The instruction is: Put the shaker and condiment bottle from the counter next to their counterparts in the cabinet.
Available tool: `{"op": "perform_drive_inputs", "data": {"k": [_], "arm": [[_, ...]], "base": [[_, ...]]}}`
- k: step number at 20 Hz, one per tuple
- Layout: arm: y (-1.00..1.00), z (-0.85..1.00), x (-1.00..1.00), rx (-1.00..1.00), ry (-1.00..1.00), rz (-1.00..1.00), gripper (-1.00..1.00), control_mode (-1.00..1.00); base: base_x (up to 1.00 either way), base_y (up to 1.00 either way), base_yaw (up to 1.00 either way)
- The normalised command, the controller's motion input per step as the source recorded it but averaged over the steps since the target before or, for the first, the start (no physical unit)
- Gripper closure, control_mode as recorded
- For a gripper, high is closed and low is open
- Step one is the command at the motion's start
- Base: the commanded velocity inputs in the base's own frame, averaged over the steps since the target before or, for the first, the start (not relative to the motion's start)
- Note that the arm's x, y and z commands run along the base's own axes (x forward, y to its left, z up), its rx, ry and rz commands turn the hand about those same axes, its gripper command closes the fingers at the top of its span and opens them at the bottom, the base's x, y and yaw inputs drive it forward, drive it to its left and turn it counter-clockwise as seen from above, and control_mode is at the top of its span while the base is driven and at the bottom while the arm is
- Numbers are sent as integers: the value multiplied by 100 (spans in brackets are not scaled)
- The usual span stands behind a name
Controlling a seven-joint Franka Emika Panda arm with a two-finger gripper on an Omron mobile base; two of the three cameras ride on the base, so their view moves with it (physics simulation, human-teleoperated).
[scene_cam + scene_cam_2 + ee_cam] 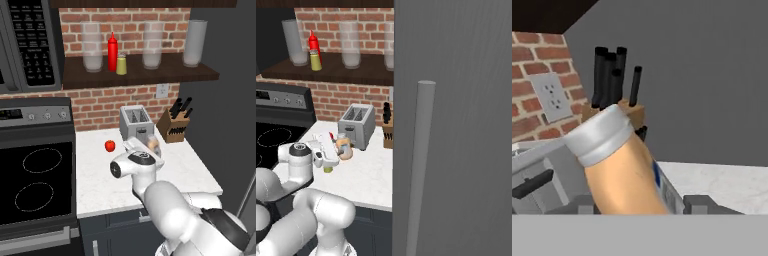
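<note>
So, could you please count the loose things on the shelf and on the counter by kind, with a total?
Clear glass jars: 3
Red squeeze bottle: 1
Shakers: 2, the second on the counter
Tan condiment bottle: 1
Toaster: 1
Knife block: 1
Red tomato: 1
Total: 10

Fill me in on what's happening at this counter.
The gripper has its fingers on either side of the tan condiment bottle, which leans in front of the toaster on the counter. The shaker stands on the counter by the hand. On the cabinet shelf the red squeeze bottle and the second shaker wait.
</note>
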Motion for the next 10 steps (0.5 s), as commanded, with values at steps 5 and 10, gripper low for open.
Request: {"op": "perform_drive_inputs", "data": {"k": [5,10], "arm": [[0,13,0,0,-17,30,100,-100],[-3,9,0,1,-16,39,100,-100]], "base": [[0,0,0],[0,0,0]]}}
